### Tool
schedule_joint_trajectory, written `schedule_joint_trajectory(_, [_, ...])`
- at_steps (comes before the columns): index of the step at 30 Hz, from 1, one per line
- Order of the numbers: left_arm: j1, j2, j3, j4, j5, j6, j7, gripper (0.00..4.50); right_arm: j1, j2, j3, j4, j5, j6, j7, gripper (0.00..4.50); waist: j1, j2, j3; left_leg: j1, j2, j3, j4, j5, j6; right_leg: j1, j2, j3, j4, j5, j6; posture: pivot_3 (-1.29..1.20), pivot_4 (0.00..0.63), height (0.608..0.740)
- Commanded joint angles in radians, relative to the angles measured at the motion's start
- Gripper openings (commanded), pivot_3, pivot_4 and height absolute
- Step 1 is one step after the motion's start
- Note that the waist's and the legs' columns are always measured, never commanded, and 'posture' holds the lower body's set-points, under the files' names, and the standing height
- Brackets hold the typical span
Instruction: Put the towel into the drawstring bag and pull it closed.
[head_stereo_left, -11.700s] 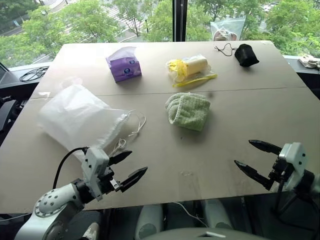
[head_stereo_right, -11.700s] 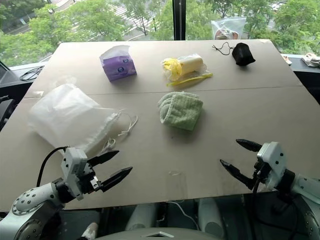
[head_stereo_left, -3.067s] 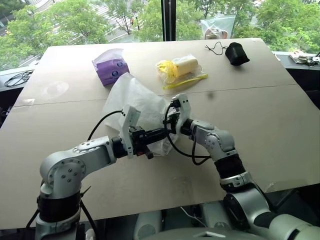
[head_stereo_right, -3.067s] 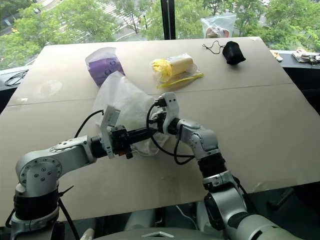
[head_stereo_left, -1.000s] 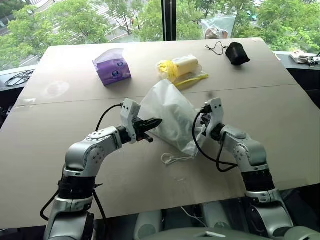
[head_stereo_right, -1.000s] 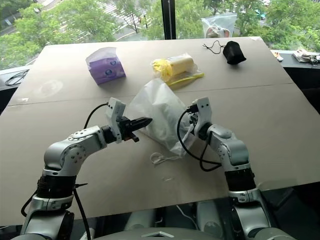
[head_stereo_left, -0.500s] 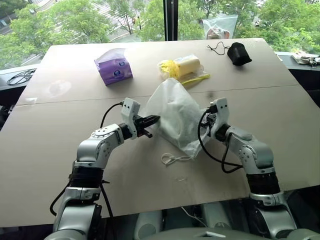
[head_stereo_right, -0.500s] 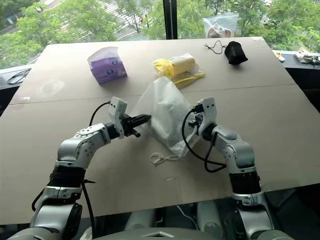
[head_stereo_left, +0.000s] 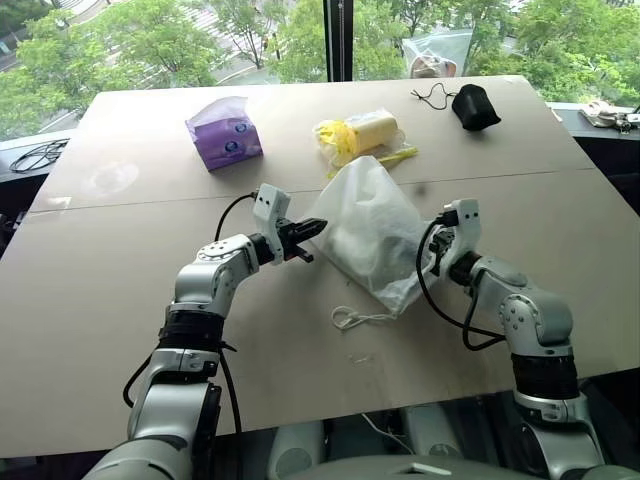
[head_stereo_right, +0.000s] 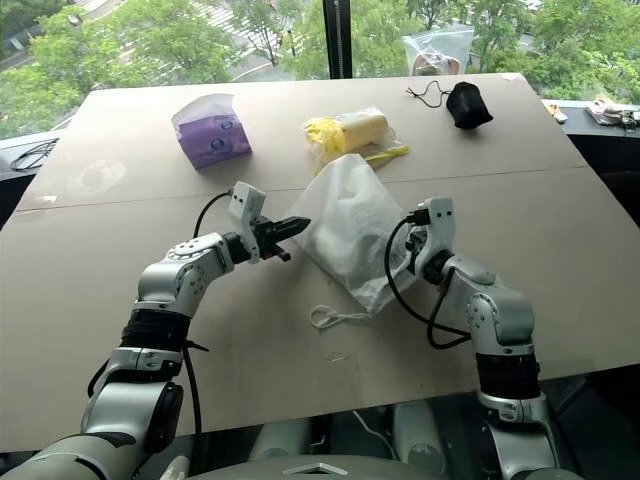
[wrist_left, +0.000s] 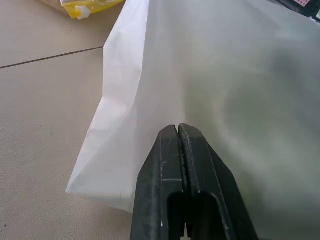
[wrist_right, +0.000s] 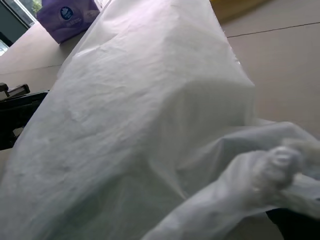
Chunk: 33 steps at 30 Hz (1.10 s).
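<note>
Drawstring bag (head_stereo_left: 372, 230) lies bulging in the middle of the table (head_stereo_left: 100, 300), with a faint greenish shadow through its fabric in the left wrist view — likely the towel (wrist_left: 260, 95) already inside, though I can't be sure. Nearest to the robot, a loop of white cord (head_stereo_left: 352, 318) trails loose on the table below the bag's gathered mouth. One level further, the left gripper (head_stereo_left: 310, 228) has its black fingers pressed tight together at the bag's left edge, nipping nothing that shows. The right gripper (head_stereo_left: 436, 252) sits at the bag's right side near the bunched mouth; whether its fingers are parted or pinching fabric I cannot tell.

Main risk, as I judge it: the cord is free, so a pull on cloth rather than string would drag the whole bag instead of cinching it — and the mouth could gape and spill its load. Beyond the bag, the clear packet of yellow items (head_stereo_left: 368, 135) lies close enough to be shoved; the purple tissue pack (head_stereo_left: 224, 132) and black pouch (head_stereo_left: 474, 106) sit safely far
</note>
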Motion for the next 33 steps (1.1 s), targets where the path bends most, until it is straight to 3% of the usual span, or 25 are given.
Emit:
schedule_joint_trajectory(1, [-0.023,-0.013,0.002,-0.013,0.003,-0.015,-0.013,0.0,0.012,-0.021,-0.004,-0.054,-0.004,-0.01,-0.013,4.29,0.0,0.0,0.0,0.0,0.0,0.0,0.0,0.0,0.0,0.0,0.0,0.0,0.0,0.0,0.0,0.0,0.15,0.74])
schedule_joint_trajectory(7, [-0.049,-0.119,-0.029,-0.014,0.011,0.0,0.032,0.0,0.047,-0.113,0.135,-0.072,-0.168,-0.132,-0.014,4.29,0.003,0.0,0.0,0.0,-0.001,0.0,0.0,0.0,0.0,0.0,-0.001,0.0,0.0,-0.001,0.002,0.0,0.15,0.74])
schedule_joint_trajectory(13, [-0.093,-0.148,-0.092,0.253,0.191,-0.072,0.172,0.0,0.077,-0.154,0.131,-0.104,-0.272,-0.263,-0.046,4.29,0.001,0.0,-0.001,0.001,-0.002,0.001,0.001,0.0,0.0,0.001,0.001,0.001,0.0,-0.002,0.003,0.0,0.15,0.74])
schedule_joint_trajectory(21, [-0.163,-0.104,-0.06,0.489,0.236,-0.211,0.216,0.0,0.264,-0.348,0.016,-0.316,-0.104,-0.13,0.147,4.29,-0.009,-0.001,-0.007,0.012,0.0,0.002,0.001,0.0,0.001,0.009,0.001,-0.001,0.0,-0.002,0.004,0.0,0.15,0.74])
schedule_joint_trajectory(26, [-0.219,-0.058,-0.037,0.582,0.233,-0.302,0.137,0.0,0.3,-0.373,-0.018,-0.335,-0.109,-0.144,0.133,4.29,-0.025,0.0,-0.007,0.023,0.003,-0.001,-0.001,-0.001,0.0,0.018,0.001,0.0,0.0,-0.005,-0.001,0.0,0.15,0.74])
schedule_joint_trajectory(31, [-0.326,0.055,0.007,0.682,0.2,-0.413,-0.027,0.0,0.254,-0.353,-0.005,-0.32,-0.107,-0.126,0.107,4.29,-0.032,-0.002,-0.005,0.022,0.002,-0.008,0.0,-0.001,0.0,0.016,0.007,0.001,0.0,-0.005,-0.001,0.0,0.15,0.74])
schedule_joint_trajectory(33, [-0.366,0.098,0.053,0.667,0.137,-0.378,-0.163,0.0,0.235,-0.384,0.021,-0.293,-0.132,-0.151,0.138,4.4,-0.027,-0.002,-0.004,0.017,0.001,-0.008,-0.001,-0.001,0.0,0.008,0.012,0.002,0.0,0.0,-0.005,0.0,0.15,0.74])
